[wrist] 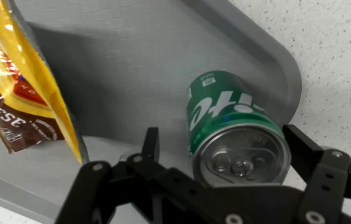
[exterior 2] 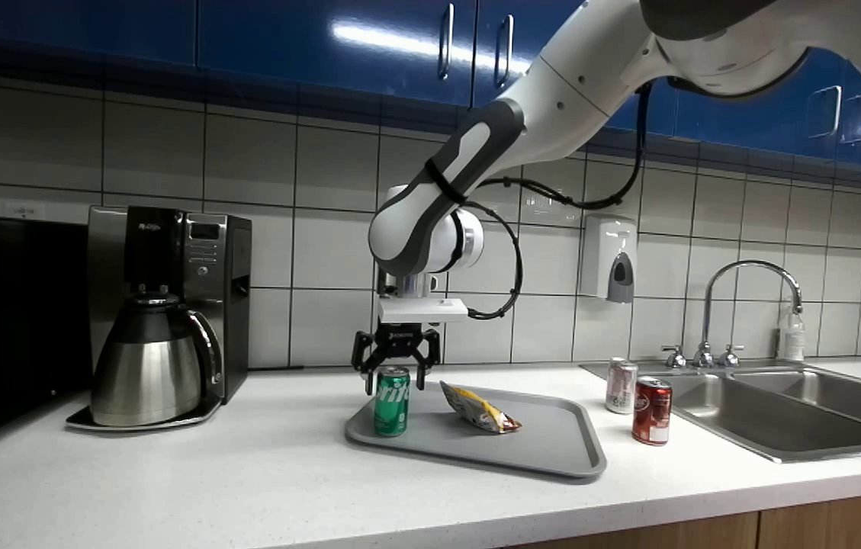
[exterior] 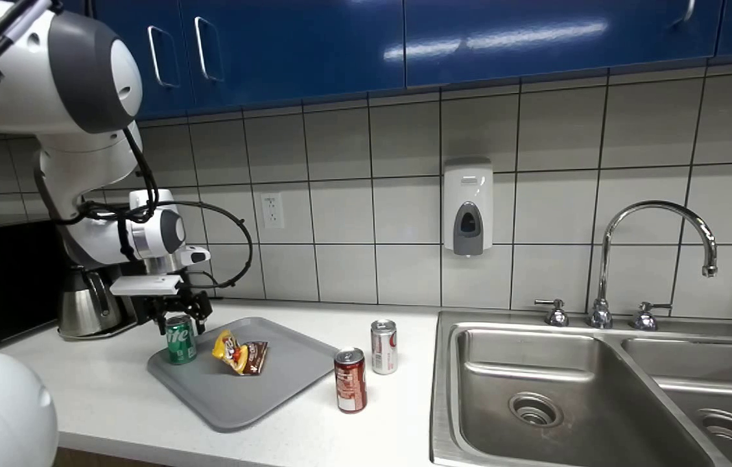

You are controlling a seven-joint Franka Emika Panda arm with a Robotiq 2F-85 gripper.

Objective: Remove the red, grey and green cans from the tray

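The green can [exterior: 180,344] [exterior 2: 391,412] [wrist: 225,105] stands upright on a corner of the grey tray [exterior: 301,363] [exterior 2: 544,450] [wrist: 131,77]. My gripper [exterior: 181,324] [exterior 2: 395,383] [wrist: 224,138] points down with its fingers open on either side of the can's top. In the wrist view a gap shows between the can and the left finger; the right finger is close to the can's rim, and I cannot tell if it touches. The red can [exterior: 350,383] [exterior 2: 652,412] and the grey can [exterior: 384,347] [exterior 2: 621,386] stand upright on the counter beside the tray, near the sink.
A yellow and brown snack bag [exterior: 252,357] [exterior 2: 480,412] [wrist: 16,93] lies on the tray beside the green can. A coffee maker [exterior 2: 163,320] stands on the counter near the tray. A steel sink [exterior: 447,389] [exterior 2: 750,427] lies beyond the two cans. Tiled wall stands behind.
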